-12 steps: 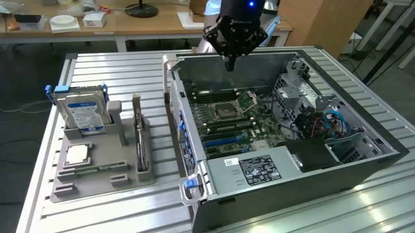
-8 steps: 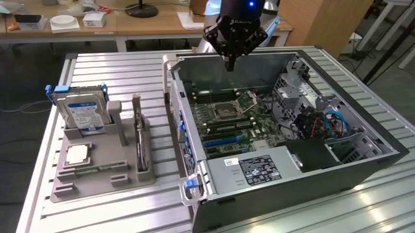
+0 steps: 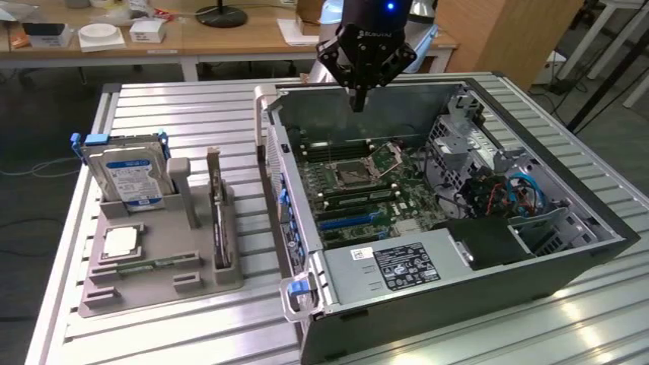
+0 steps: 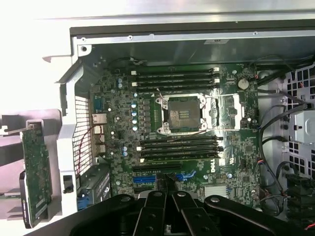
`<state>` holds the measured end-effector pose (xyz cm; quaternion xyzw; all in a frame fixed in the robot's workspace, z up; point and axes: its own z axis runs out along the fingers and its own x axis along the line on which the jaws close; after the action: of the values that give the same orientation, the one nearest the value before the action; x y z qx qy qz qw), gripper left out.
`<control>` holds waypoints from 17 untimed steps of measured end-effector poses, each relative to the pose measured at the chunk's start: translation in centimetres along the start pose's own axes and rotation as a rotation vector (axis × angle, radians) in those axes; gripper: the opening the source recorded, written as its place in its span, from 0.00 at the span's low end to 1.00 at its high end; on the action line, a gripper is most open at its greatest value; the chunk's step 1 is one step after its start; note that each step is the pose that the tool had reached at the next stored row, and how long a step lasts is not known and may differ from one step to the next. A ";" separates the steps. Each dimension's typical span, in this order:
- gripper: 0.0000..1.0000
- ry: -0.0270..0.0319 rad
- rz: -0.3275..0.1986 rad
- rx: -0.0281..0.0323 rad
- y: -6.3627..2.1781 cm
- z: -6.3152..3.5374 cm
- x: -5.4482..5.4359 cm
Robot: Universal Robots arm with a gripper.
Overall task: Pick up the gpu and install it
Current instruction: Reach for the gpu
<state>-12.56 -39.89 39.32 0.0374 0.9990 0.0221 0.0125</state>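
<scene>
Pincer (image 3: 357, 105) of the single arm hangs over the inside of an open computer case (image 3: 476, 300), fingers drawn together to a narrow point and holding nothing. Below it lies the motherboard (image 3: 355, 186), with an empty processor socket and blue expansion slots (image 3: 350, 223) towards the case's near end.

The gpu (image 3: 216, 217) is not in the case. It stands on its long edge in a slot of a grey holder (image 3: 152, 293) on the slatted metal counter (image 3: 182, 106), on the exterior view's left, just beside the case's outer wall and well apart from the pincer. A silver hard drive (image 3: 127, 171) with a blue label stands upright in the same holder, further to the exterior view's left.

By my judgement the pick-up has not begun: the card is untouched and the arm is only positioned above the work. Grasping it would call for fingers spread wide enough to straddle the card's thin top edge, aligned with its length.
</scene>
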 end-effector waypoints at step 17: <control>0.11 0.0000 0.000 0.0000 -0.07 0.01 0.9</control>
<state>-13.43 -39.89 39.29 0.0374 0.9990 0.0221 0.0125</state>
